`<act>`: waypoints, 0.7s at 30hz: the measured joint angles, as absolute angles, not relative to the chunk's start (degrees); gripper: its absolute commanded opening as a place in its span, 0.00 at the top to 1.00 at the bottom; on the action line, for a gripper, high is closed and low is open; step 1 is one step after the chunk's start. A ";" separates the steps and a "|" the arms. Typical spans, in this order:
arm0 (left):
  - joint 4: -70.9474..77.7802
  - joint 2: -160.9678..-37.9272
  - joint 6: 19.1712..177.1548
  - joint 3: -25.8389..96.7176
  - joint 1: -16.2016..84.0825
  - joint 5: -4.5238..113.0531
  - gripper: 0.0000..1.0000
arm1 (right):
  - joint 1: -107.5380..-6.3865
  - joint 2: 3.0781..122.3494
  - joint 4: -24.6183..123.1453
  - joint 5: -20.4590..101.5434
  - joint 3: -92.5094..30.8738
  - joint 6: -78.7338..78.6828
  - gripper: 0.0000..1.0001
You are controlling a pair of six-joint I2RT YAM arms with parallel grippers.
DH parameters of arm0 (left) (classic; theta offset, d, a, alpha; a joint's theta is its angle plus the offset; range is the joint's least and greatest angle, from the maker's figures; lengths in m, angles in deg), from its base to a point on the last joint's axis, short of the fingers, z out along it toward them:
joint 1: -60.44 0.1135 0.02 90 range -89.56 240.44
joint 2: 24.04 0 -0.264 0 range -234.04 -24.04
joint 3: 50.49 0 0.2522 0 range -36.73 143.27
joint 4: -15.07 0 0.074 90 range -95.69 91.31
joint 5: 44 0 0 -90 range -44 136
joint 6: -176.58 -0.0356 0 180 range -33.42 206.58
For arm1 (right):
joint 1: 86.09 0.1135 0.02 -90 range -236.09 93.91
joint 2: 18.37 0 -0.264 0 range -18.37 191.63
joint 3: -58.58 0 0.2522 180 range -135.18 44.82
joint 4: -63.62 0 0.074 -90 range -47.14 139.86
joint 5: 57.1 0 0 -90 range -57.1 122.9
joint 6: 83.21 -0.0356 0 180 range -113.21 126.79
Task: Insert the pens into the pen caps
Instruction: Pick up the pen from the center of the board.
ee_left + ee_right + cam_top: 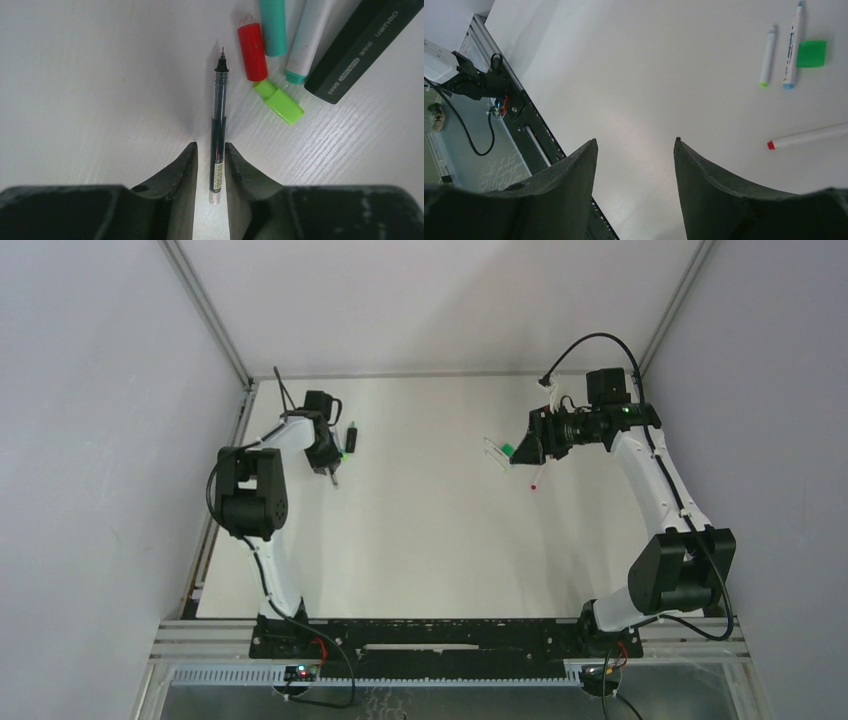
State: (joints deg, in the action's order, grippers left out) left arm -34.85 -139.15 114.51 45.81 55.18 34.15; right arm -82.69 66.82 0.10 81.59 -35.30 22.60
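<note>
A thin dark pen lies on the table with its tail end between my left gripper's fingers. The jaws stand narrowly apart; the right finger is at the barrel and a small gap shows on the left. Just past it lie a red cap, a teal cap, a bright green cap, a white pen with a teal end and a thick black marker. My right gripper is open and empty above the table. Beyond it lie three white pens: green-tipped, blue-tipped, red-tipped, plus a flat green square.
In the top view my left gripper is left of centre by the black marker, and my right gripper is right of centre by the red-tipped pen. A metal frame rail runs along the table's near edge.
</note>
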 measured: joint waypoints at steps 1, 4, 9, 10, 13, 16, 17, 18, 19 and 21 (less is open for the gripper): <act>-35.35 -139.48 114.48 46.18 55.14 34.12 0.70 | -82.69 66.82 0.23 81.67 -35.19 22.52 0.35; -36.34 -140.07 114.42 47.54 55.05 34.12 0.70 | -82.76 66.82 0.56 81.74 -34.75 22.38 0.35; -37.21 -140.44 113.59 49.44 54.59 34.08 0.76 | -83.39 66.82 0.89 82.11 -34.56 22.17 0.35; -37.30 -140.46 113.48 49.73 54.53 34.10 0.76 | -83.50 66.82 1.02 82.16 -34.56 22.06 0.35; -37.43 -140.59 113.46 50.29 54.29 34.21 0.75 | -84.26 66.80 1.28 82.55 -34.36 21.84 0.35; -37.45 -140.88 113.50 50.47 54.07 34.43 0.71 | -84.83 66.78 1.33 82.86 -34.29 21.73 0.35; -37.47 -141.07 113.50 50.58 54.00 34.43 0.69 | -85.01 66.75 1.35 83.01 -34.29 21.64 0.35; -37.67 -141.31 113.52 50.80 53.94 34.39 0.68 | -85.16 66.73 1.35 83.10 -34.29 21.62 0.35; -37.78 -141.56 113.52 51.08 53.92 34.26 0.67 | -85.29 66.73 1.35 83.20 -34.29 21.62 0.35; -38.11 -142.04 113.54 51.78 53.92 33.97 0.66 | -85.36 66.67 1.39 83.40 -34.27 21.58 0.35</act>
State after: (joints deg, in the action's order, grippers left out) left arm -38.11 -142.04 113.54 51.78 53.92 33.97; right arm -85.36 66.67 1.39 83.40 -34.27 21.58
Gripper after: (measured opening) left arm 0.326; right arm 0.651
